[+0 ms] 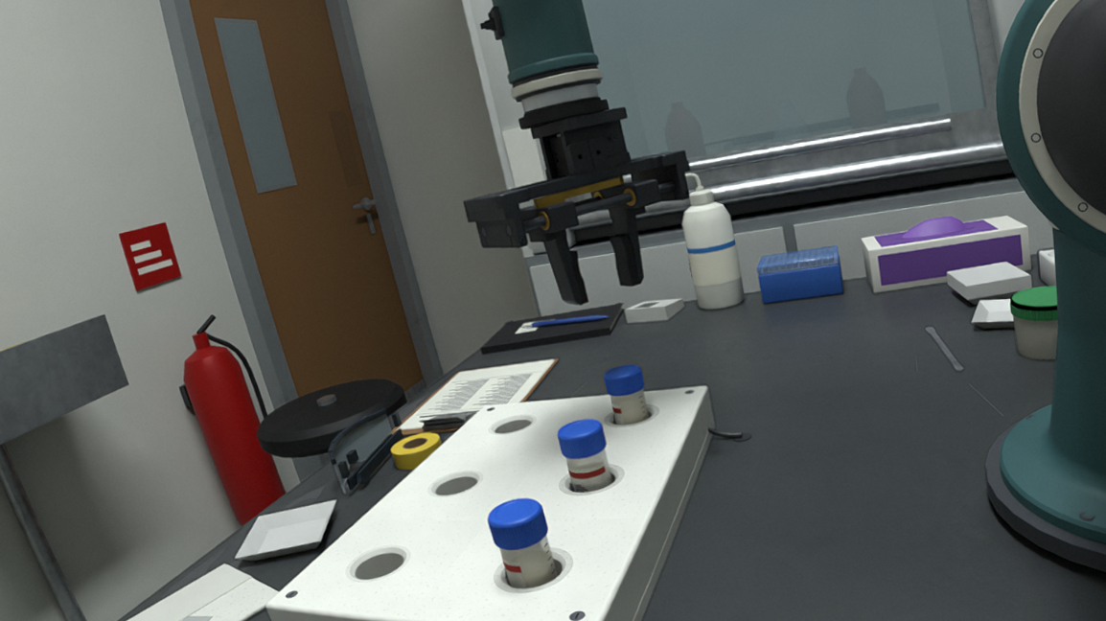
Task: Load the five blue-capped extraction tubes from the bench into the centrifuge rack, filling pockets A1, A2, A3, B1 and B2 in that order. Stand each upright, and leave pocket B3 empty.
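Note:
My gripper hangs high above the far end of the bench, open and empty. It is well above and beyond the white centrifuge rack. Three blue-capped tubes stand upright in the rack's right-hand row: a near one, a middle one and a far one. The three pockets of the left-hand row are empty. No loose tubes show on the bench in this view.
The arm's teal base stands at the right. A black notebook with a blue pen, a white bottle, a blue tip box and a purple box line the far bench. A clipboard and yellow tape lie left of the rack.

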`<action>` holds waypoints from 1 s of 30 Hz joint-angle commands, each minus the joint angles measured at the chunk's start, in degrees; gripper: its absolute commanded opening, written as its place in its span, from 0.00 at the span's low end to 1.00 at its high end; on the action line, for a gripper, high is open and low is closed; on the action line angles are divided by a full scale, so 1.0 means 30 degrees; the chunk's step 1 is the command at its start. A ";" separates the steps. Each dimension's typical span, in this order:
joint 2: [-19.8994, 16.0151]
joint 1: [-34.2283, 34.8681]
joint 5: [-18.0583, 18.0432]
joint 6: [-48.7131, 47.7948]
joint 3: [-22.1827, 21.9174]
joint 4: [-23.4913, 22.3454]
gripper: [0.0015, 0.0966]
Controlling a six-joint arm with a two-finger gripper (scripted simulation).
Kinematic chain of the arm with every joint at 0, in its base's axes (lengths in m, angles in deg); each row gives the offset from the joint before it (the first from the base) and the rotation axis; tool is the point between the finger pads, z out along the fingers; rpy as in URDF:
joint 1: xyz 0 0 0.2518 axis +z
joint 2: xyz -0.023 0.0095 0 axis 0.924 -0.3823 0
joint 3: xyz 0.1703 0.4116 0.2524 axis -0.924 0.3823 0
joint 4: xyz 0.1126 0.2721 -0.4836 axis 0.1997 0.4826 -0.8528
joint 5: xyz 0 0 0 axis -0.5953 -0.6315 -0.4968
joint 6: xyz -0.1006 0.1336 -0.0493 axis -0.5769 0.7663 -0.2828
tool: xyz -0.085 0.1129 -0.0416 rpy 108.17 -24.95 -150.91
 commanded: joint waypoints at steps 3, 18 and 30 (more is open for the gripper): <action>0.0008 0.0000 0.0000 -0.1137 -0.0023 0.0000 0.55; 0.0008 0.0000 0.0000 -0.6271 -0.0023 0.0000 0.55; 0.0008 0.0000 0.0000 -0.9283 -0.0023 0.0000 0.55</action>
